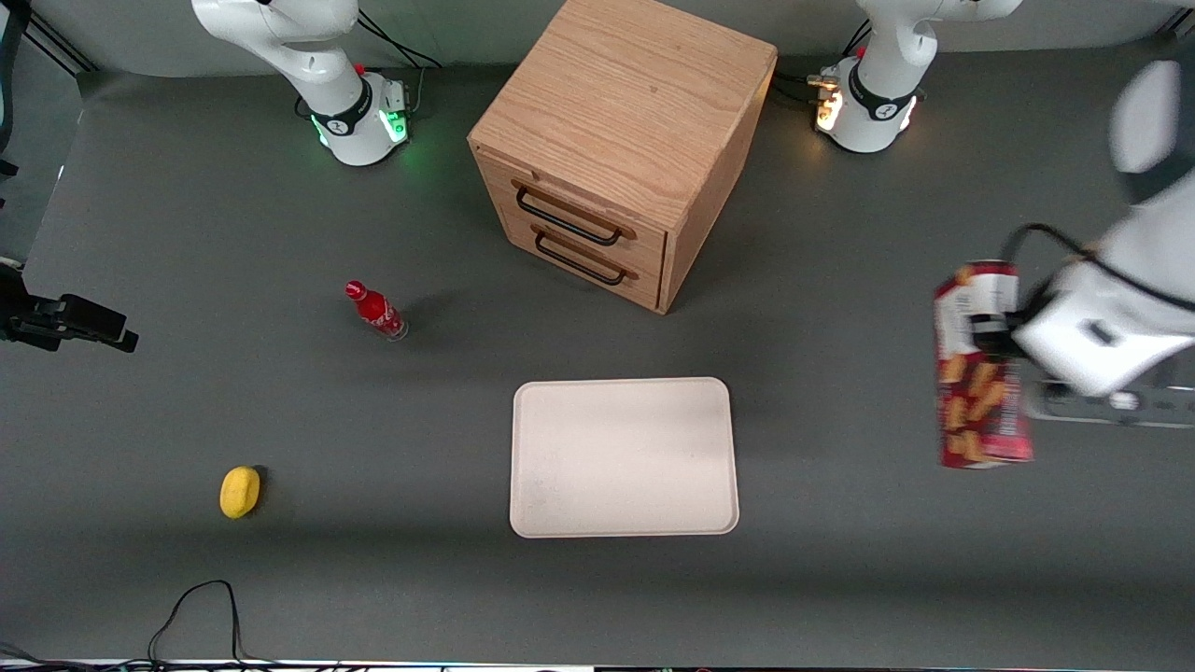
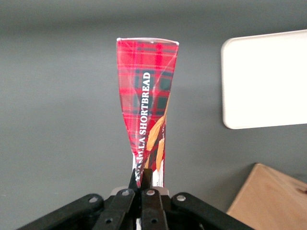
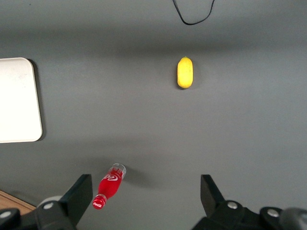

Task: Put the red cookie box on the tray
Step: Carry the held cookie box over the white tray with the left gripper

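Observation:
My left gripper (image 1: 988, 334) holds the red cookie box (image 1: 980, 373) in the air near the working arm's end of the table. The fingers (image 2: 133, 179) are shut on the white-label end of the box (image 2: 146, 103), which is squeezed flat where they pinch it. Its tartan face and cookie pictures show. The off-white tray (image 1: 624, 457) lies flat on the table, in front of the drawer cabinet and nearer the front camera than it. The tray (image 2: 266, 79) lies off to one side of the held box, with nothing on it.
A wooden two-drawer cabinet (image 1: 616, 149) stands at the back of the table. A small red bottle (image 1: 376, 311) and a yellow lemon-like object (image 1: 240, 491) lie toward the parked arm's end. A black cable (image 1: 201, 607) loops at the table's front edge.

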`<state>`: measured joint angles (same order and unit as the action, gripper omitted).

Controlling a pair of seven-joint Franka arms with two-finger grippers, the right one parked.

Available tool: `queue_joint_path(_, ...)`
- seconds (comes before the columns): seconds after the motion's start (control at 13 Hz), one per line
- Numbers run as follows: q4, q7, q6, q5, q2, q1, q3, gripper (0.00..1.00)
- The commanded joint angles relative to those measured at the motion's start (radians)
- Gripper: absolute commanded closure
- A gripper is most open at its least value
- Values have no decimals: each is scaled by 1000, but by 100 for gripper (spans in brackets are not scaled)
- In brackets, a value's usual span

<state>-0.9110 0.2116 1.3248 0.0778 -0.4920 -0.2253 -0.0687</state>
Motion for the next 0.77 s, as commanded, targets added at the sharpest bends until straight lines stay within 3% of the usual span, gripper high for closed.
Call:
queue_joint_path(0.0,-2,212,59,14,-29,-168,23,100)
queue_joint_path(0.31,-2,463,165,17,-74,-325,26,100)
queue_joint_path(0.69,-40,451,212,30,-122,-316,32,100)
